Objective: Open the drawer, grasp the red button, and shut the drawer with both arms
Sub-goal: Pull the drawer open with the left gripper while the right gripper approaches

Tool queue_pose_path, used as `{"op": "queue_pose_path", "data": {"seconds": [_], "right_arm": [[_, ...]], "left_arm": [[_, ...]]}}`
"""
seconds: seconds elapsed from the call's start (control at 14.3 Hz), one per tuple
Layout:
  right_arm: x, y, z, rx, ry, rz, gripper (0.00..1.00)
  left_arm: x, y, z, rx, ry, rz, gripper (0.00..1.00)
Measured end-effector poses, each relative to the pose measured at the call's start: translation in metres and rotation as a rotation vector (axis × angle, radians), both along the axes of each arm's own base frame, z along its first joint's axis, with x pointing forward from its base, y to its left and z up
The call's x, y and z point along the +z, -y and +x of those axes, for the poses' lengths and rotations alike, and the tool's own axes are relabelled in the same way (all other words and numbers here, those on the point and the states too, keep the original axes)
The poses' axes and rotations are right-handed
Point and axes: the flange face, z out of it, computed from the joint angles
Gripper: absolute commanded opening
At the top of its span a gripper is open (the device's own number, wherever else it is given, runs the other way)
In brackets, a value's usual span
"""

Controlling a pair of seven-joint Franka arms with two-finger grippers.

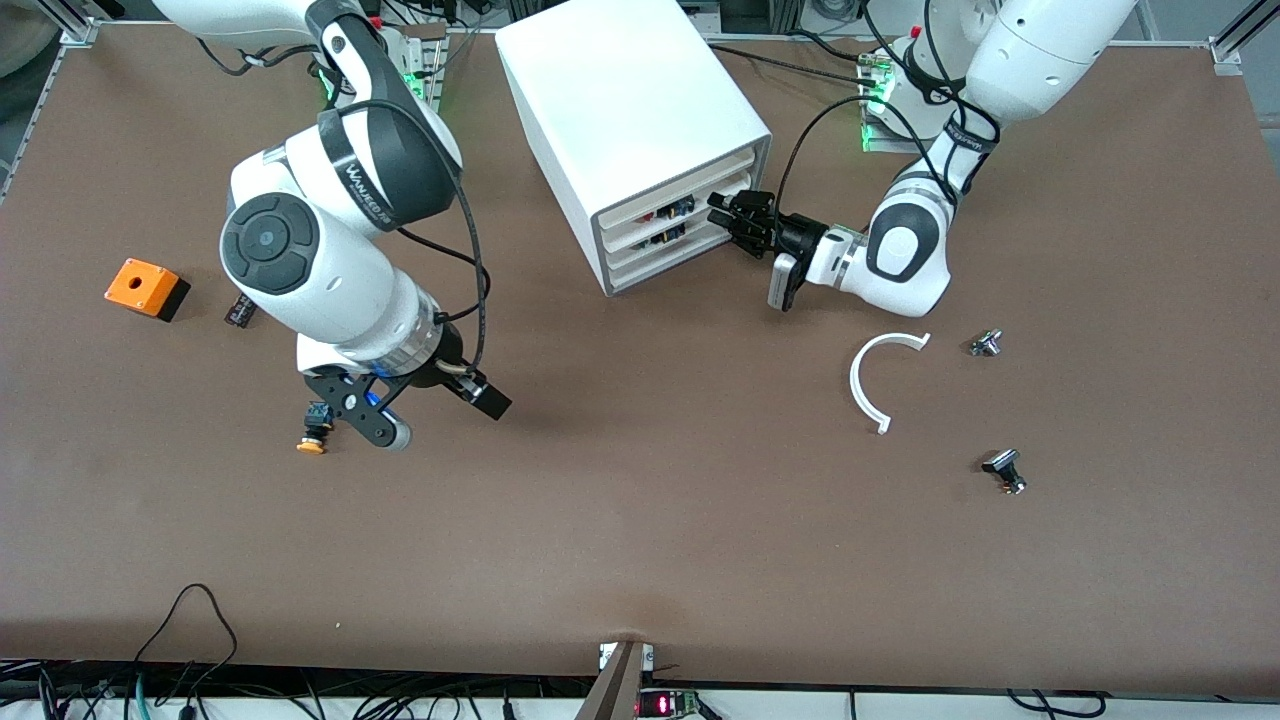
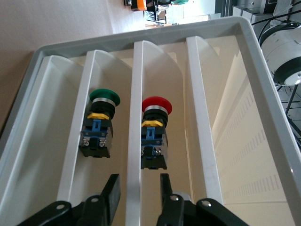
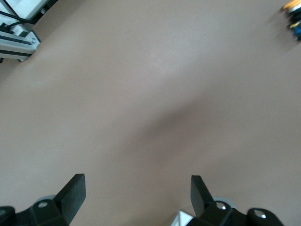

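Left pincer [image 2: 139, 188] at open drawer [image 2: 263, 94] of cabinet [image 1: 630, 130], fingers [image 2: 111, 188] partly apart, straddling a divider, gripping nothing. Red button [image 2: 155, 129] in drawer compartment beside green-capped one [image 2: 101, 122]. Right pincer [image 3: 138, 190] wide open, empty, moving over counter [image 1: 650, 520].

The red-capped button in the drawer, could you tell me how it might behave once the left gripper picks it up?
The red-capped button looks rigid and probably light. Lying on its side, its round cap may let it roll or pivot if nudged. Its squarish black body should give the left gripper flatter faces than the cap would.
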Motion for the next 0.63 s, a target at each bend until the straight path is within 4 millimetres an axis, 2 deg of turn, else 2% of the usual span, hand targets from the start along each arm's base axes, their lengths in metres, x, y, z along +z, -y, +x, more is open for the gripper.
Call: {"op": "queue_pose_path", "data": {"seconds": [0.21, 0.42, 0.49, 0.56, 0.63], "right_arm": [[0.001, -0.019, -0.003, -0.055, 0.014, 0.021, 0.99], [-0.001, -0.039, -0.005, -0.101, 0.024, 0.04, 0.99], [0.0, -0.044, -0.006, -0.118, 0.028, 0.047, 0.99], [0.001, -0.049, -0.006, -0.133, 0.032, 0.055, 0.99], [0.001, -0.055, -0.007, -0.146, 0.037, 0.062, 0.99]], "left_arm": [[-0.006, 0.002, -0.007, 0.0, -0.02, -0.004, 0.39], [-0.012, 0.002, -0.009, 0.001, -0.03, -0.007, 0.29], [-0.013, 0.003, -0.01, 0.0, -0.032, -0.007, 0.24], [-0.014, 0.004, -0.011, -0.003, -0.035, -0.009, 0.03], [-0.014, 0.007, -0.013, -0.006, -0.039, -0.012, 0.0]]}}
